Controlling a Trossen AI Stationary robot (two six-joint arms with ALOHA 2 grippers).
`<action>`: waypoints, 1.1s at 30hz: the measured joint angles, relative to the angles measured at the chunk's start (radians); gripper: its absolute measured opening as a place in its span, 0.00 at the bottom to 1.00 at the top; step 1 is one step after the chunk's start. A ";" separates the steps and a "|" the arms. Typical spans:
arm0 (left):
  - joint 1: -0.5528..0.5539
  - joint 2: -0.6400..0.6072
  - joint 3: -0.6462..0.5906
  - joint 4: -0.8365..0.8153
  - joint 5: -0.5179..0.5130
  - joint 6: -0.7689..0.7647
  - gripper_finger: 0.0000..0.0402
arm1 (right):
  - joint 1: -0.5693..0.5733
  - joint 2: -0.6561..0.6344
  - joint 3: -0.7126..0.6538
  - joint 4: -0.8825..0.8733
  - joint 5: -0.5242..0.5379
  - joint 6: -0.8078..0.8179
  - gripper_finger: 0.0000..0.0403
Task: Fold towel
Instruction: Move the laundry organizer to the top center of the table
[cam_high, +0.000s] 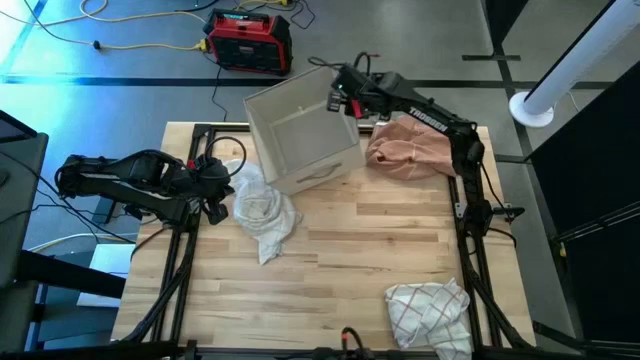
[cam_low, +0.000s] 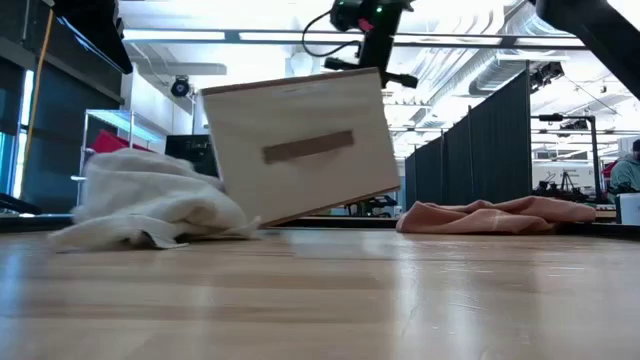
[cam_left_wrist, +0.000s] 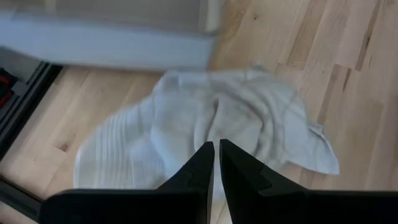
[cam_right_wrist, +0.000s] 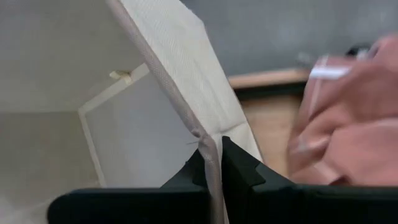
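— Where do we stand with the folding?

— We have not started it, as far as we can judge. Our right claw (cam_high: 338, 97) is clenched on the rim of the pale beige fabric storage box (cam_high: 303, 135), which hangs tipped up on one edge at the far side of the light wooden counter (cam_high: 350, 260). The crumpled white towel (cam_high: 263, 208) lies in a heap on the counter just beside the box, on the left arm's side.

— And our left arm?

— Our left claw (cam_high: 217, 205) hovers at the towel's edge, fingers pressed together on nothing, the cloth below and ahead of them.

— Other cloths about?

— A rumpled salmon-pink towel (cam_high: 407, 147) sits near the right arm at the far edge, and a bunched white cloth with red checks (cam_high: 430, 315) rests at the near right corner, well apart. None shows a single fold.

— So what remains?

— We reckon everything: setting the box aside, spreading a towel flat, then folding.
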 joint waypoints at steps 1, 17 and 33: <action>0.000 0.000 0.000 0.000 -0.002 0.006 0.04 | 0.011 0.015 0.000 -0.005 -0.001 0.033 0.00; 0.000 -0.005 0.000 -0.020 -0.005 0.034 0.04 | 0.030 0.108 0.001 -0.055 0.151 0.313 0.00; 0.000 -0.004 0.000 -0.020 -0.014 0.061 0.04 | 0.009 0.105 0.003 -0.173 0.164 0.195 0.00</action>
